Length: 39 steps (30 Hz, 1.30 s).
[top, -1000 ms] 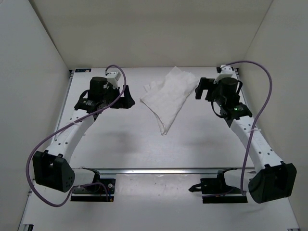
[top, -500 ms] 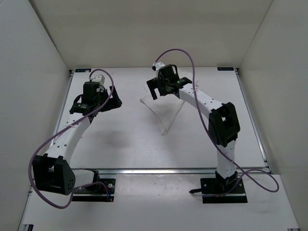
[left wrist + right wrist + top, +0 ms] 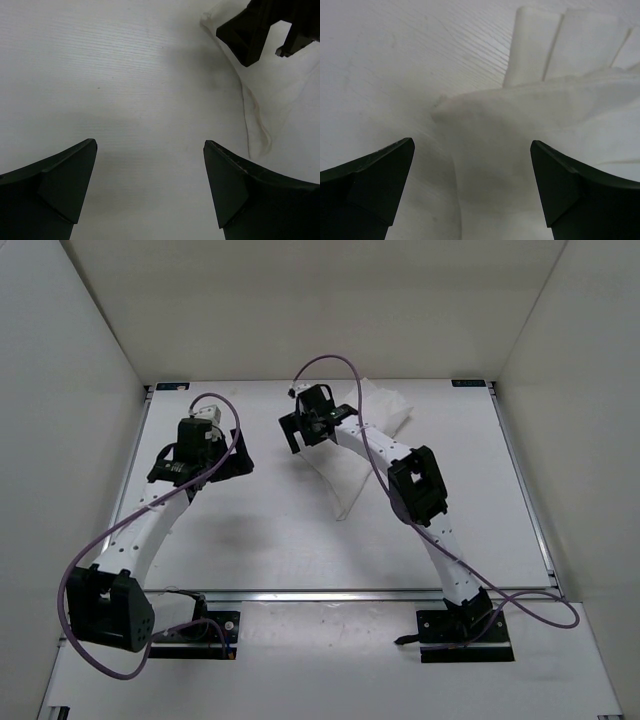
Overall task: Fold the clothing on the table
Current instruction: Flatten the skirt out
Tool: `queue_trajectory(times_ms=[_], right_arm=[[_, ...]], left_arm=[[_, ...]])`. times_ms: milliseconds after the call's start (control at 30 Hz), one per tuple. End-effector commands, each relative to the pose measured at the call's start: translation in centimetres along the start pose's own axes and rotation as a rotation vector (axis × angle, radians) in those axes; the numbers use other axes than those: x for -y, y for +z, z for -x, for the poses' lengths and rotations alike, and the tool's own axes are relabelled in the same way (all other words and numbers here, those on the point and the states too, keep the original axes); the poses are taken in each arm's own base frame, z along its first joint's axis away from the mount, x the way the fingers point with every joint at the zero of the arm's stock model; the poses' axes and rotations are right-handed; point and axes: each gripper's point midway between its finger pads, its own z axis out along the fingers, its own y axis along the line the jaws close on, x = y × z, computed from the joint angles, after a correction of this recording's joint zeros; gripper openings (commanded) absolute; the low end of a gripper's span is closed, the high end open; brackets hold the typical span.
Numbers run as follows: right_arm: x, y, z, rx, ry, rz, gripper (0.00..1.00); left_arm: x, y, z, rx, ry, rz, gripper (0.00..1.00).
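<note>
White fabric, thin and rumpled: the clothing point(image 3: 385, 408) lies on the far middle of the table point(image 3: 270, 530), one broad end toward the far right and a narrow tail pointing to the near side.

Right gripper point(image 3: 303, 440): jaws wide apart and holding nothing, poised over the cloth's left corner. In its wrist view that corner sits just ahead of and between the two dark fingers, with bare table to the left of it. Whether the fingertips touch the fabric cannot be told.

Left gripper point(image 3: 149, 145): jaws wide apart, empty, over bare table to the left of the cloth and clear of it. In its wrist view the cloth's left edge and tail run down the right side, and the right gripper's dark fingers enter at the upper right corner.

Hidden or unclear:
- In the top view the right arm crosses the cloth and covers its middle, so the full outline cannot be traced.
- In the right wrist view three flat, rib-like strips show at the far end. The cloth runs off the right and lower edges.
- White on white: the cloth's edges are faint and its layering is hard to read.
- Both wrist views cut off the lower parts of their own fingers.
</note>
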Motion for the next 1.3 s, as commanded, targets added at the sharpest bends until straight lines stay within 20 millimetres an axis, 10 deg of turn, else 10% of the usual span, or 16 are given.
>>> queue_trajectory(times_ms=[0,767,867,1033,1267], right_arm=[[-1.0,-0.8,4.5,0.107,0.033,0.005,0.99],[-0.7,3.8,0.4,0.017,0.036,-0.115,0.84],[-0.7,4.2,0.0,0.007,0.037,-0.109,0.7],[0.2,3.6,0.8,0.022,0.047,-0.14,0.03],[0.6,-1.7,5.2,0.099,0.057,-0.163,0.0]], left_arm=[[0.0,-1.1,0.1,0.024,0.013,0.007,0.99],[-0.1,-1.8,0.0,0.033,0.049,0.03,0.99],[-0.1,-1.8,-0.3,0.024,0.053,0.028,0.99],[-0.2,-1.7,-0.5,0.025,0.052,0.031,0.99],[3.5,-1.0,-2.7,-0.025,0.062,-0.207,0.94]])
